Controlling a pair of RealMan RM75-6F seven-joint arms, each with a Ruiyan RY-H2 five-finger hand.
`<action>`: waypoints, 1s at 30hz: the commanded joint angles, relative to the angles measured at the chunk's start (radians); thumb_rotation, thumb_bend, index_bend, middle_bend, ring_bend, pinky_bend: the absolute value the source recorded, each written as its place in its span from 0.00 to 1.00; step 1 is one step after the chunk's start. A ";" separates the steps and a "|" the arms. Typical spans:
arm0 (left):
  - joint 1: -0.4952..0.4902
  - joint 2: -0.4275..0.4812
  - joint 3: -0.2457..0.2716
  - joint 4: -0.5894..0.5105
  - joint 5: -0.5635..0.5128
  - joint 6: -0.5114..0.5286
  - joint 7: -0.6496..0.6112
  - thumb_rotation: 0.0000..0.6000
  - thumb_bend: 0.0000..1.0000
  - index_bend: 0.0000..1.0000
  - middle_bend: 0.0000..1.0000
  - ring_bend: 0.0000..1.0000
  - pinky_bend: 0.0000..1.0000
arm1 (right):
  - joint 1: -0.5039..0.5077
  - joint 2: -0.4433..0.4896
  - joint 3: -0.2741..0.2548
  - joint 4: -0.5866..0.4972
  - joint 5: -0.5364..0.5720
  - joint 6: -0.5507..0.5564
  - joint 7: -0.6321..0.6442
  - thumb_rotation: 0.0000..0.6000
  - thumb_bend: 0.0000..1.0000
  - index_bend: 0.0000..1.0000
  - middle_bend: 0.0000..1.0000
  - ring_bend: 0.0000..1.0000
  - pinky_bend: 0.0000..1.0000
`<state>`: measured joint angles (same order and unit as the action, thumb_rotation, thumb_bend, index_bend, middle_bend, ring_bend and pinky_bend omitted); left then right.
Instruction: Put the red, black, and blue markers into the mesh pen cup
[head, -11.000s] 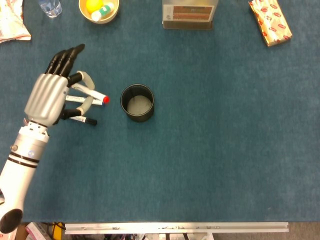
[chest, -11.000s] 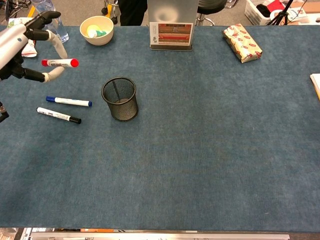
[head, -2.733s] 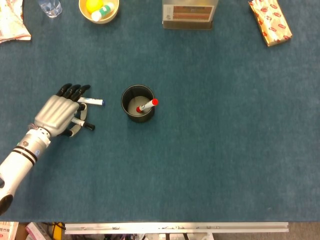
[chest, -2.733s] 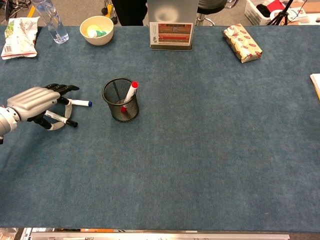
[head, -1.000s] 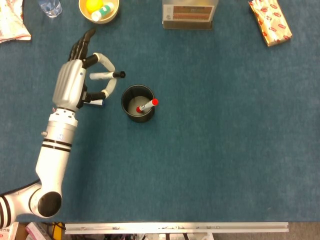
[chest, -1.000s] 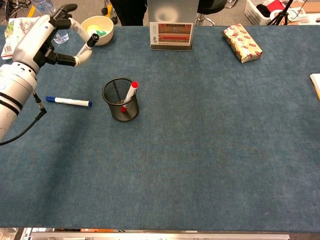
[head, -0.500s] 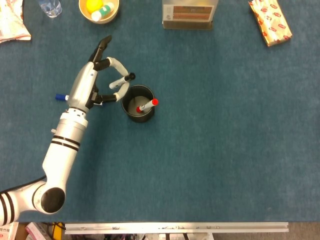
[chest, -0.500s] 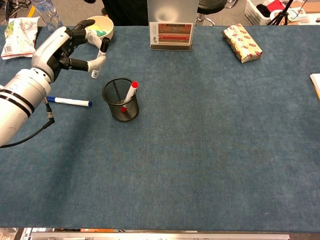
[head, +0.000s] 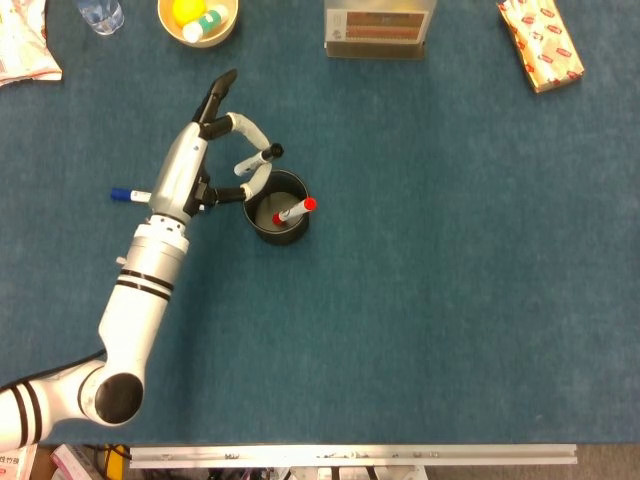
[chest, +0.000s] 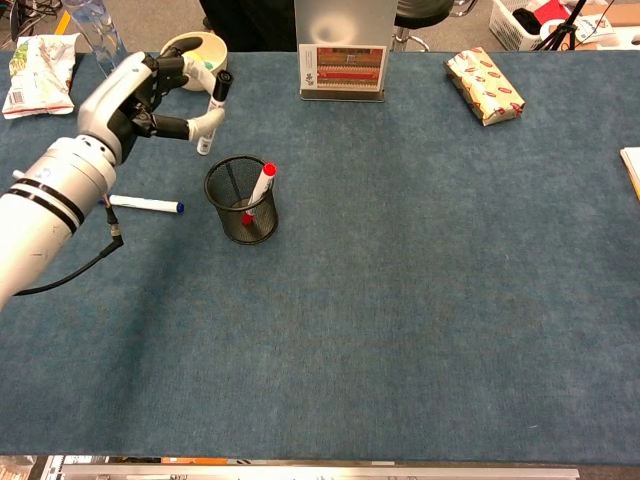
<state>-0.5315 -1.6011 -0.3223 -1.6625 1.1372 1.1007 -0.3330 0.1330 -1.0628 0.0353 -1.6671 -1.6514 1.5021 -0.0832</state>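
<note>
My left hand pinches the black marker between thumb and a finger, nearly upright, cap end up, just above the left rim of the black mesh pen cup. The red marker stands tilted inside the cup, red cap above the rim. The blue marker lies on the table left of the cup, partly hidden by my forearm in the head view. My right hand is out of both views.
A cream bowl with a yellow ball sits at the back left, beside a water bottle and a snack bag. A sign stand is at the back centre, a wrapped box at the back right.
My left hand has carried the black marker rightward from beside the cup to just over its left rim. The red marker has moved into the cup; the blue marker has not moved.
</note>
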 joint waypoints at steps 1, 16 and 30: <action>-0.003 -0.011 -0.008 -0.004 -0.014 0.004 0.002 1.00 0.34 0.61 0.00 0.00 0.01 | 0.000 0.000 0.000 0.000 0.000 0.001 0.000 1.00 0.00 0.14 0.17 0.13 0.30; -0.002 -0.057 -0.025 -0.035 -0.068 0.033 0.028 1.00 0.36 0.61 0.00 0.00 0.01 | -0.004 0.003 -0.001 -0.001 -0.004 0.008 0.002 1.00 0.00 0.14 0.17 0.13 0.30; 0.008 -0.093 -0.005 -0.065 -0.063 0.035 0.022 1.00 0.36 0.61 0.00 0.00 0.01 | -0.007 0.003 -0.003 -0.001 -0.005 0.010 0.003 1.00 0.00 0.14 0.18 0.13 0.30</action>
<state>-0.5238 -1.6933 -0.3284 -1.7274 1.0730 1.1367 -0.3104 0.1259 -1.0597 0.0324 -1.6678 -1.6563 1.5120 -0.0798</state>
